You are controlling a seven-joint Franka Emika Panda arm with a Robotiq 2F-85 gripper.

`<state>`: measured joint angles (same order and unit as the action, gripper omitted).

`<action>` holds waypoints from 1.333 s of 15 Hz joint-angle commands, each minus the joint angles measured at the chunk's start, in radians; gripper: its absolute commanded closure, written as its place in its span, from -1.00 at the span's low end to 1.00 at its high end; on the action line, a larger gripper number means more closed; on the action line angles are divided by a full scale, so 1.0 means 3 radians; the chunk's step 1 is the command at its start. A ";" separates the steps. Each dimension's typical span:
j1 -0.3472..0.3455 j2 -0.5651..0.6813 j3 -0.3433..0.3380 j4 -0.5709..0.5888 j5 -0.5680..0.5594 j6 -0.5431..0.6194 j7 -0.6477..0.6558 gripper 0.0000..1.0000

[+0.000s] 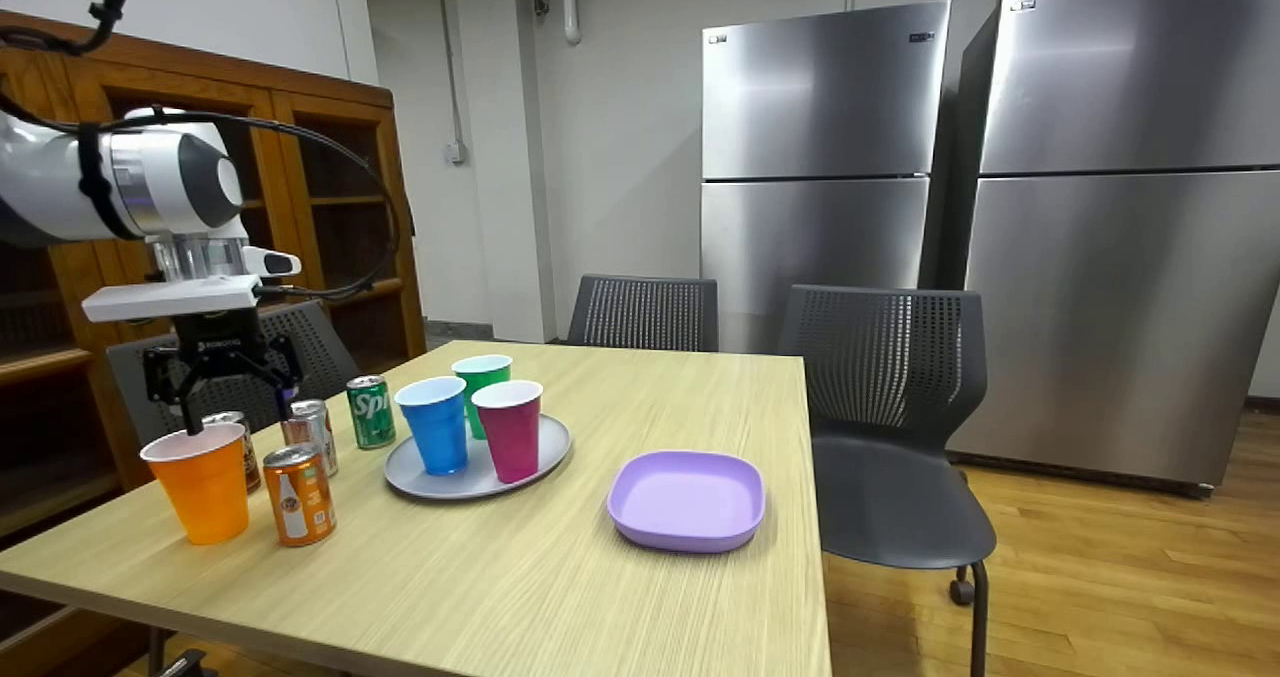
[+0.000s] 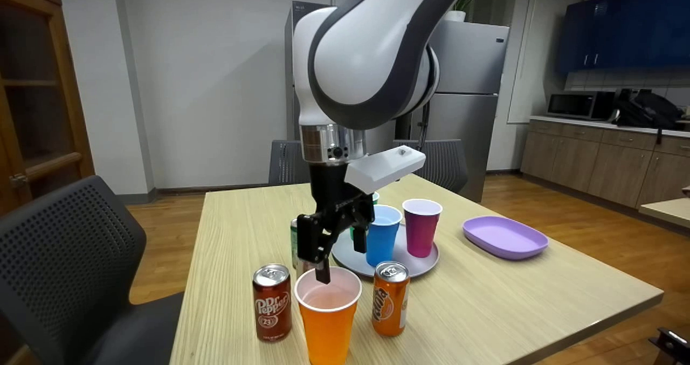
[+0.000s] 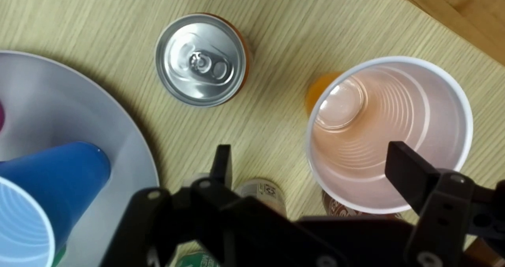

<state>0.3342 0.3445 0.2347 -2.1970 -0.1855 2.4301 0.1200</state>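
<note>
My gripper (image 1: 238, 417) is open and empty, pointing down over the table; it also shows in an exterior view (image 2: 342, 261) and the wrist view (image 3: 309, 156). One finger is over the mouth of the orange cup (image 1: 205, 492), whose inside shows in the wrist view (image 3: 386, 113). Whether that finger dips below the rim, I cannot tell. The other finger hangs outside the cup, near a silvery can (image 1: 312, 427). An orange Fanta can (image 2: 391, 300) and a Dr Pepper can (image 2: 272, 303) stand upright on either side of the cup.
A green Sprite can (image 1: 371, 412) stands behind the cans. A grey plate (image 1: 552, 457) holds a blue cup (image 1: 437, 432), a magenta cup (image 1: 510, 432) and a green cup (image 1: 480, 377). A lavender plate (image 1: 686, 517) lies farther along. Chairs (image 1: 890, 377) surround the table.
</note>
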 commanded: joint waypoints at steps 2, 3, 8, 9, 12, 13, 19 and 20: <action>0.0054 0.0059 -0.0041 0.0063 -0.0025 -0.0108 0.0071 -1.00; 0.0056 0.0071 -0.0043 0.0066 -0.0025 -0.0113 0.0070 -1.00; 0.0060 0.0083 -0.0044 0.0067 -0.0028 -0.0127 0.0059 -0.17; 0.0060 0.0081 -0.0042 0.0067 -0.0027 -0.0128 0.0056 0.03; 0.0066 0.0076 -0.0041 0.0070 -0.0030 -0.0132 0.0055 0.47; 0.0069 0.0071 -0.0041 0.0069 -0.0032 -0.0133 0.0058 0.65; 0.0089 -0.0028 -0.0040 0.0025 -0.0050 -0.0126 0.0082 1.00; 0.0095 -0.0064 -0.0043 0.0015 -0.0061 -0.0123 0.0092 0.98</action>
<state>0.3441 0.3638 0.2315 -2.1921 -0.1854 2.4262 0.1200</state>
